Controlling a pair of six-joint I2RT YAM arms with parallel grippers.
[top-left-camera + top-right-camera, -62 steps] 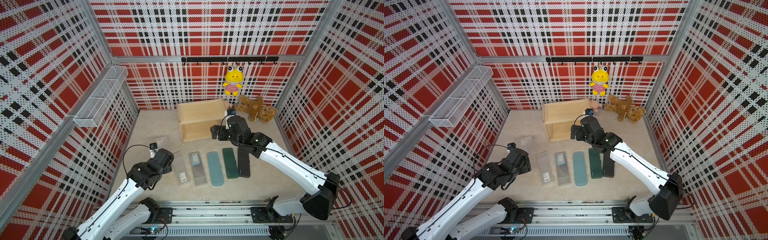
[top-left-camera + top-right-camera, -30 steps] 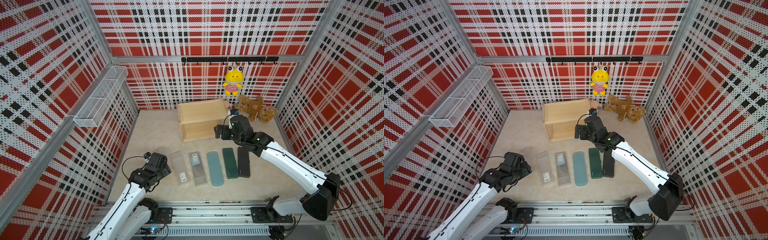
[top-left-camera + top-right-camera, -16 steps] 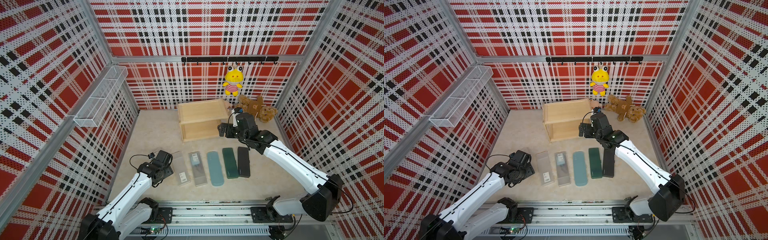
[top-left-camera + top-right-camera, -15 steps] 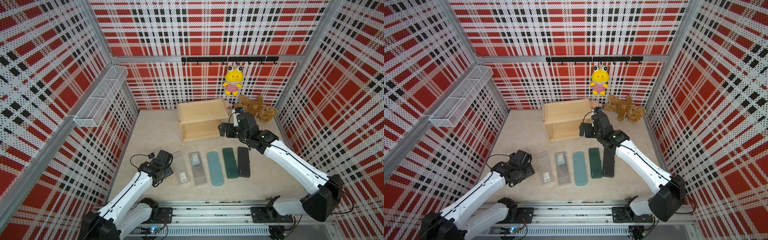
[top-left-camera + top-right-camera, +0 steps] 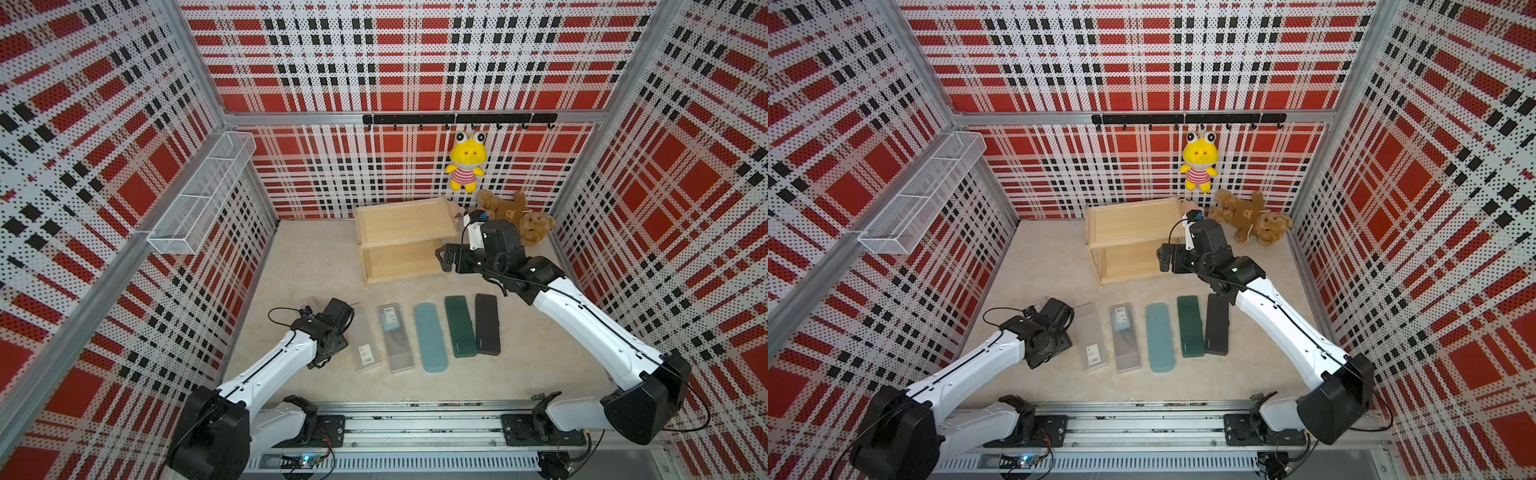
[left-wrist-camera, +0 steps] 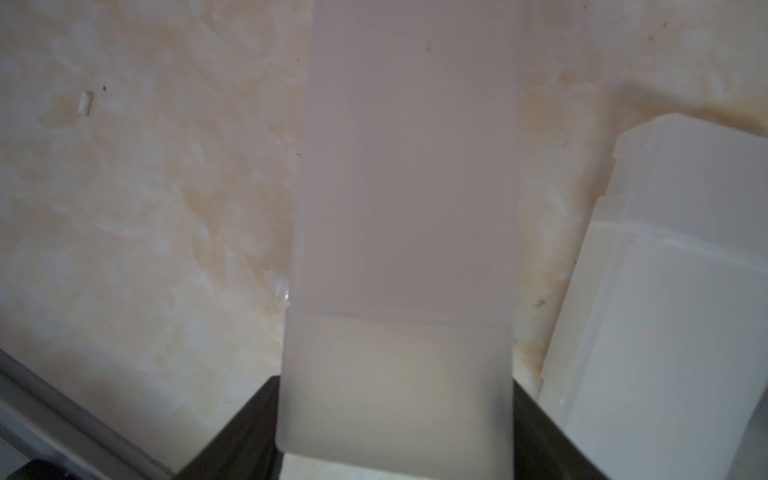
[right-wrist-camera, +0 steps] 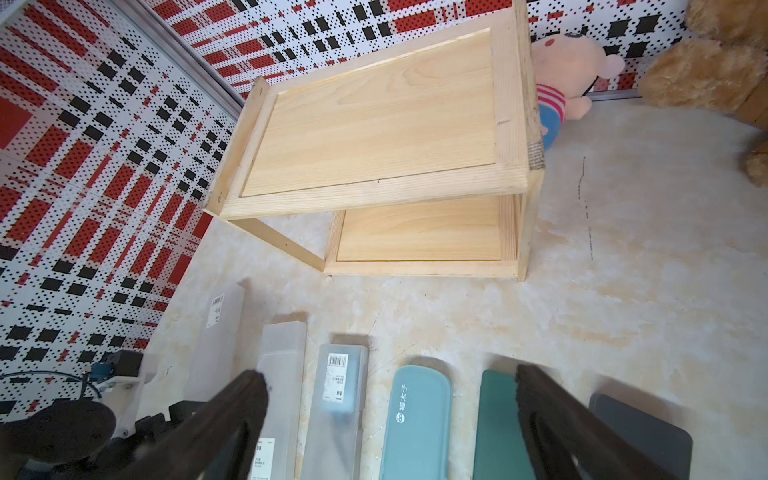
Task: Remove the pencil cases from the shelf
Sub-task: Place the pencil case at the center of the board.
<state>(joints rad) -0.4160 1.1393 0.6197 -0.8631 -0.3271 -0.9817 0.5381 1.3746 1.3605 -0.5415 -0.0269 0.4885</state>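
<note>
Frosted case (image 6: 407, 187) gripped, left tool (image 6: 397, 419) lowered

Concealed, cut-off and illegible items recorded.

The left gripper (image 6: 395, 440) is seen only as dark blurred shapes in its wrist view and is partly concealed under the left arm (image 5: 286, 353) in both top views. The frosted case (image 6: 407, 208) clamped in it is blurred and cut by the picture's edge. The pink plush (image 7: 569, 66) is partly masked by the shelf (image 7: 374, 124). The small print on the barcode label (image 7: 337, 360) cannot be read.
</note>
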